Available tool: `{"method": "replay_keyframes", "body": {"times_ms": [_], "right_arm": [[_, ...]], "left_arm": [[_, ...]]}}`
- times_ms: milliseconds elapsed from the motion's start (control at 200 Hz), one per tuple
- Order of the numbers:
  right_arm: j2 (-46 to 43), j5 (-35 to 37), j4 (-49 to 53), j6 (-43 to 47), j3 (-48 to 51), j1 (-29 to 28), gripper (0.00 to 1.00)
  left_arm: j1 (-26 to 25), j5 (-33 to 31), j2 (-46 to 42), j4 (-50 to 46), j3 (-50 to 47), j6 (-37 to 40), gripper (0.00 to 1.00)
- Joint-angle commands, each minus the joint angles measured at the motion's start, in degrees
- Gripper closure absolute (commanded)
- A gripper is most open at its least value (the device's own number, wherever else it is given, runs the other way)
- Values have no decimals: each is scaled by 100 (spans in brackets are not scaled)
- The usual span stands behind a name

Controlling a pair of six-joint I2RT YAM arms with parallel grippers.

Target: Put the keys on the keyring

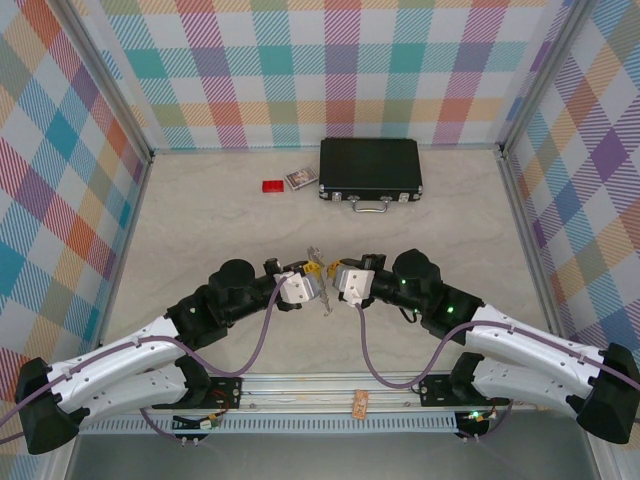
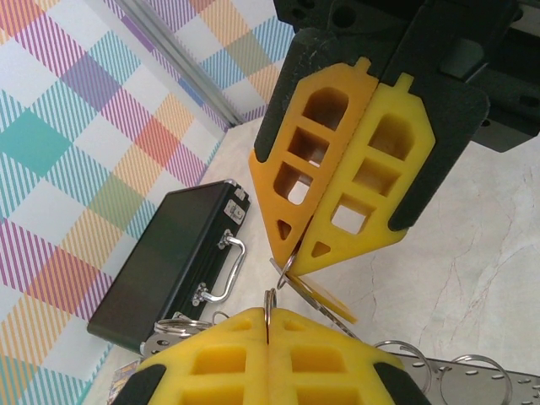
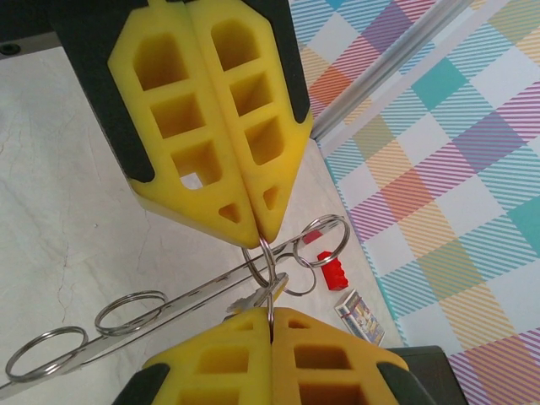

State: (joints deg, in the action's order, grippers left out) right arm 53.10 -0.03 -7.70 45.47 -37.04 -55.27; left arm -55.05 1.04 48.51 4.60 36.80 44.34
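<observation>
Left gripper (image 2: 267, 317) clamped shut on keyring (image 2: 267, 302) wire; right gripper (image 2: 292, 253) pinched shut on same wire (image 2: 331, 305), tip to tip above bench (image 1: 200, 220) middle, toward near edge. Threading, likely: hold ring steady, no twisting.

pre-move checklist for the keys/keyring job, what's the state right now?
1. Left claw shut on the keyring loop: ok.
2. Right claw pinching the same loop at its tip: ok.
3. Yellow-headed key threaded on the loop: cannot tell.
4. Loop's gap opened enough for a key: cannot tell.
5. Black case and red block well away from both claws: ok.
</observation>
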Motion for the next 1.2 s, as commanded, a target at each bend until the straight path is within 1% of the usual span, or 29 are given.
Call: {"method": "replay_keyframes", "body": {"times_ms": [0, 325, 600, 1195], "right_arm": [[35, -106, -239, -91, -62, -54, 100], [86, -146, -292, -108, -81, -51, 100], [-32, 27, -420, -118, 10, -53, 100], [-40, 99, -375, -130, 26, -59, 100]], "left_arm": [[-60, 127, -87, 166, 208, -69, 100], [-66, 140, -50, 94, 235, -74, 100], [-68, 121, -47, 89, 222, -74, 100], [-68, 88, -53, 109, 196, -59, 100]]}}
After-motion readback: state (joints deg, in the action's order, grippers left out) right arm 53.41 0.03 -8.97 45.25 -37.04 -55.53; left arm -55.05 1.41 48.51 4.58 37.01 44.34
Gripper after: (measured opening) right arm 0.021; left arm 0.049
